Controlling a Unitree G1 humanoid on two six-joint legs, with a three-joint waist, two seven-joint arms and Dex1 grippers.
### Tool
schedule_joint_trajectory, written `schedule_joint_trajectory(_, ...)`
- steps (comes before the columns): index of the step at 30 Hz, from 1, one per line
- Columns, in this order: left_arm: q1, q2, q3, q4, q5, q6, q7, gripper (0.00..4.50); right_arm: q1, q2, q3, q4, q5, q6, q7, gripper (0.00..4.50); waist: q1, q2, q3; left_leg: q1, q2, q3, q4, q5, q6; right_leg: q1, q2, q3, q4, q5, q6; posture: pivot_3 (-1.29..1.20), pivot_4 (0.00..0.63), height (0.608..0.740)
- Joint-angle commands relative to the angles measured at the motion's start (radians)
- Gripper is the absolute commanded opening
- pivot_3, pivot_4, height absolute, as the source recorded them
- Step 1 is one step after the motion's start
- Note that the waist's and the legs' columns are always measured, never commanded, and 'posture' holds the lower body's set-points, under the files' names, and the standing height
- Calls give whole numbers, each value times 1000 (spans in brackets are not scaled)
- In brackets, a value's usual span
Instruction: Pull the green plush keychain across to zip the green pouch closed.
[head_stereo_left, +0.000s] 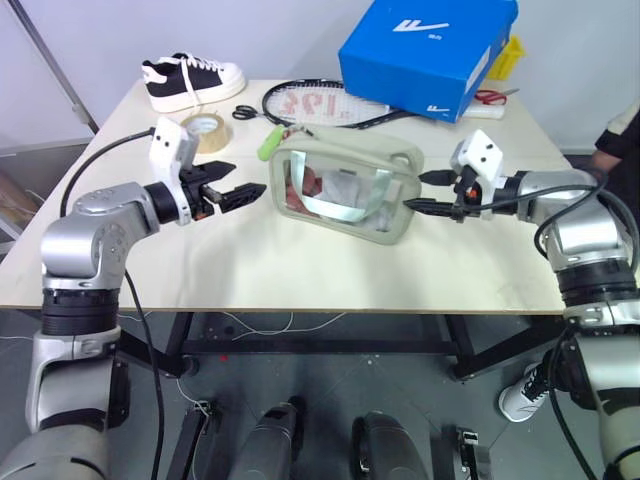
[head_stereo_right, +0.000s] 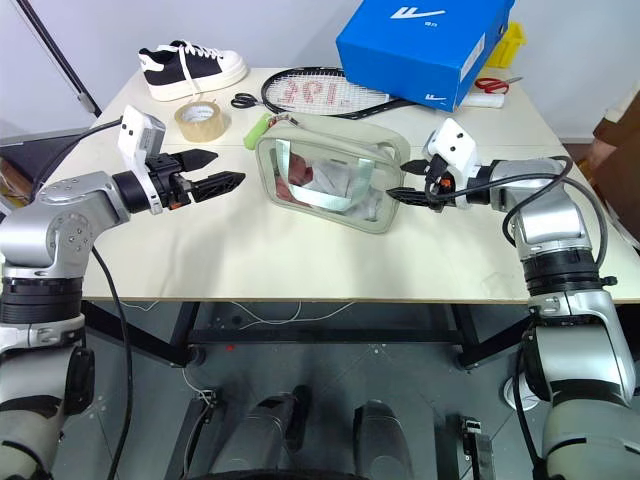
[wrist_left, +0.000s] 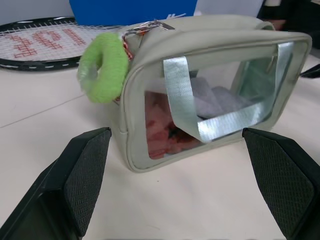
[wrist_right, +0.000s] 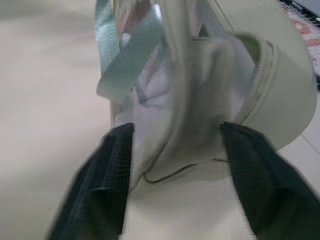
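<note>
Left eye view, green pouch (head_stereo_left: 345, 193) mid-table, left jaws spread apart beside it, right jaws spread at its end.

Seen from head height by both eye views, down over the pale rectangular wooden table (head_stereo_left: 300, 260); shared close up by both wrist views, the sage-green fabric pouch (wrist_left: 210, 90) from opposite ends.

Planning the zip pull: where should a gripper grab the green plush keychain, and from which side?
Grip the green plush keychain across its fuzzy ring, probably with the left gripper, which is open and faces that end. The charm hangs off the zipper pull at the green pouch's top corner on the robot's left, sticking out clear of the fabric, so fingers can likely close on the loop without catching the pouch.
</note>
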Motion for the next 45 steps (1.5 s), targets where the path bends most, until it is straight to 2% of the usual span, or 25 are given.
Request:
schedule_joint_trajectory(1,6,33,36,-49,-19,2,-3,4500,-73,-17,-76,-180,85,144,-13,2599,-1,0,0,0,0,0,0,0,0,0,0,0,0,0,0,0,150,740)
schedule_joint_trajectory(4,8,33,35,-46,-20,-2,2,4500,-107,51,-88,-248,142,259,-61,2599,-4,0,0,0,1,0,-1,-1,-1,-1,0,0,0,0,0,0,150,740)
schedule_joint_trajectory(7,-4,21,22,-42,-19,-8,3,4500,-163,181,-17,-196,79,252,-155,2599,-7,0,0,2,1,0,-1,-2,-2,-1,0,0,0,0,-1,0,150,740)
schedule_joint_trajectory(9,-6,18,18,-46,-17,-11,2,4500,-187,226,21,-139,26,215,-191,2599,-5,0,0,2,1,0,-1,-2,-2,-3,0,0,0,0,-1,0,150,740)
schedule_joint_trajectory(15,13,28,29,-63,-22,-5,4,4500,-240,256,83,46,-85,96,-226,2599,8,0,0,0,-3,1,0,0,0,-4,0,0,-1,1,1,0,150,740)
schedule_joint_trajectory(20,37,27,39,-91,-29,4,18,4500,-254,280,89,69,-89,82,-196,2599,-3,0,0,1,0,1,-1,0,0,-3,1,1,-1,1,1,0,150,740)
schedule_joint_trajectory(22,41,28,41,-95,-29,3,20,4500,-253,288,90,65,-89,82,-184,2087,-7,0,0,1,1,1,-1,0,0,-2,1,1,0,2,0,0,150,740)
schedule_joint_trajectory(24,42,34,42,-88,-27,-2,20,4500,-252,291,95,70,-95,72,-168,1380,-6,0,0,1,1,2,-1,0,0,-2,2,2,1,2,0,0,150,740)
schedule_joint_trajectory(25,41,37,43,-84,-26,-5,20,4500,-251,292,98,73,-99,65,-162,614,-6,0,0,1,1,2,-1,0,0,-3,2,2,1,2,0,0,150,740)
schedule_joint_trajectory(27,38,43,43,-78,-26,-8,20,4500,-250,293,105,79,-107,55,-148,146,-5,0,0,1,1,2,-1,0,0,-3,3,2,1,2,0,0,150,740)
schedule_joint_trajectory(32,34,55,47,-72,-24,-11,23,4500,-246,294,113,98,-137,9,-138,146,-6,0,0,2,1,3,-1,-1,-1,-4,3,3,1,2,0,0,150,740)
schedule_joint_trajectory(34,29,64,51,-61,-19,-18,21,4500,-237,286,118,104,-157,-79,-130,146,-6,0,0,2,1,3,-1,-1,-2,-4,3,3,1,2,0,0,150,740)
schedule_joint_trajectory(40,-2,123,74,22,-4,-56,2,4500,-221,259,83,64,-123,-167,-50,146,-6,0,0,1,1,4,-1,-1,-1,-5,4,3,1,2,0,0,150,740)
schedule_joint_trajectory(45,-10,117,52,33,4,-77,-9,4500,-187,276,82,10,-95,-172,-8,146,-3,0,0,2,1,4,-1,-1,-2,-5,4,4,1,2,0,0,150,740)
